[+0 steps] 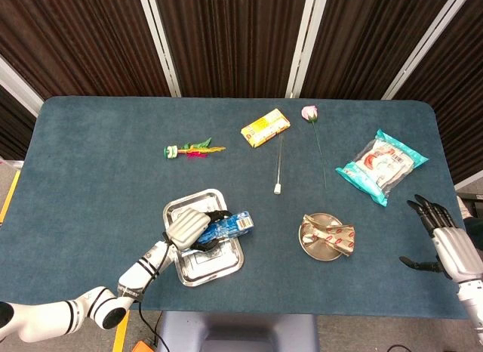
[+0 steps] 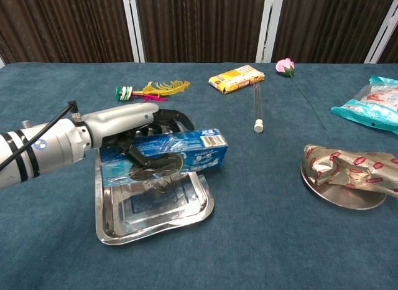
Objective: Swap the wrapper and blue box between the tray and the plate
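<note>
My left hand [image 1: 189, 225] [image 2: 134, 125] grips the blue box [image 1: 226, 227] [image 2: 177, 154] and holds it level just above the metal tray [image 1: 223, 263] [image 2: 155, 224]. The brown wrapper [image 1: 330, 236] [image 2: 351, 165] lies across the small round plate [image 1: 309, 248] [image 2: 339, 196], right of the tray. Near the table's right edge my right hand [image 1: 444, 245] hovers with its fingers spread and nothing in it; the chest view does not show it.
Further back lie a yellow snack pack [image 1: 265, 128] [image 2: 235, 78], a pink rose with a long stem [image 1: 309, 112] [image 2: 285, 66], a clear tube [image 1: 280, 165] [image 2: 257, 106], a feather toy [image 1: 192, 149] [image 2: 146, 89] and a teal snack bag [image 1: 381, 165] [image 2: 371, 108].
</note>
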### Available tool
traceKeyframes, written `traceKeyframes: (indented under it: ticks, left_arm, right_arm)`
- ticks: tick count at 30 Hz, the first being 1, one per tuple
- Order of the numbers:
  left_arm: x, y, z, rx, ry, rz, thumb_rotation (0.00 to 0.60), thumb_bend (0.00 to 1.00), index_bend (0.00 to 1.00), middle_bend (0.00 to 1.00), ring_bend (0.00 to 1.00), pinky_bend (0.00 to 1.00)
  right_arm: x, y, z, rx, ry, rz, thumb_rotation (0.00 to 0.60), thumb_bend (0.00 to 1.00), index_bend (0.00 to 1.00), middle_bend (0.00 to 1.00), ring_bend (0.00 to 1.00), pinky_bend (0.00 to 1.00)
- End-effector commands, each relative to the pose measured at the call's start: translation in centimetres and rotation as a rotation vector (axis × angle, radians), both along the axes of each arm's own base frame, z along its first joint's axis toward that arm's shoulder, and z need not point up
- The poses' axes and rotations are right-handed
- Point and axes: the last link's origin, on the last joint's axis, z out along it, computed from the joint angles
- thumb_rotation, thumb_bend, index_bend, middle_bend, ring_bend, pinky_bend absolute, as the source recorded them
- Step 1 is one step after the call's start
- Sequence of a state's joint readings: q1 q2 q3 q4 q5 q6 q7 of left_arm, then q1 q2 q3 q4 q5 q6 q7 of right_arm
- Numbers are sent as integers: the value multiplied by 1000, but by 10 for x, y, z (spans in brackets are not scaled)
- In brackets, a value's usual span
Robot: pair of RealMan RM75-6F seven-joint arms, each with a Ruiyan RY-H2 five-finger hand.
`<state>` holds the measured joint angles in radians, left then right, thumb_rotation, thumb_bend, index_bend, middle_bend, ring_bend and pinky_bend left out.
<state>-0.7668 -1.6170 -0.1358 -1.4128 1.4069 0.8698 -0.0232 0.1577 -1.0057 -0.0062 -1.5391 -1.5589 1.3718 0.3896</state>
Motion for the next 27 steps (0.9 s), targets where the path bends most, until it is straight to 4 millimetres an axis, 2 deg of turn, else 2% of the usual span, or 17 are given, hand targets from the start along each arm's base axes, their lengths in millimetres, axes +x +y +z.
traceKeyframes:
  ticks: [1, 2, 7, 10, 13, 16, 17, 20, 23, 24, 25, 27]
  left_arm:
    - [-17, 4, 6, -8, 56, 24, 600, 360, 13, 30, 18, 87]
    - [-16, 4, 8, 6, 47, 23, 600, 354, 0, 4, 1, 60]
    - [-16, -1, 19, 69, 52, -20, 600, 344, 0, 0, 0, 11]
    - [-16, -12, 29, 87, 54, -54, 600, 345, 0, 0, 0, 7]
    - [-23, -29, 51, 125, 79, -95, 600, 342, 0, 0, 0, 6]
    - [-50, -52, 96, 298, 146, -111, 600, 353, 0, 0, 0, 52]
    - [-68, -63, 115, 399, 172, -83, 600, 361, 0, 0, 0, 74]
    - [-114, -102, 148, 576, 133, 50, 600, 377, 0, 0, 0, 49]
    - [-156, -137, 162, 702, 126, 124, 600, 386, 0, 0, 0, 23]
    - [-165, -143, 163, 715, 148, 142, 600, 386, 0, 0, 0, 17]
    - [-171, -148, 166, 697, 178, 129, 600, 386, 0, 0, 0, 11]
    - [-168, -152, 174, 709, 125, 122, 600, 387, 0, 0, 0, 3]
  right_arm:
    - [1, 2, -3, -17, 16, -13, 600, 149, 0, 0, 0, 0]
    - [1, 3, -4, -17, 18, -13, 600, 149, 0, 0, 0, 0]
    - [3, 8, -5, -34, 39, -6, 600, 149, 0, 0, 0, 0]
    - [6, 15, -2, -56, 31, 6, 600, 149, 0, 0, 0, 0]
    - [6, 20, -1, -71, 41, 10, 600, 149, 0, 0, 0, 0]
    - [6, 30, 2, -65, 48, 4, 600, 149, 0, 0, 0, 0]
    - [5, 35, 5, -76, 51, 0, 600, 148, 0, 0, 0, 0]
    - [6, 44, 7, -117, 74, 6, 600, 149, 0, 0, 0, 0]
    - [11, 50, 0, -138, 117, 33, 600, 149, 0, 0, 0, 0]
    - [13, 53, -3, -134, 129, 40, 600, 149, 0, 0, 0, 0]
    - [16, 55, -6, -131, 140, 55, 600, 149, 0, 0, 0, 0]
    - [20, 58, -11, -131, 157, 72, 600, 149, 0, 0, 0, 0]
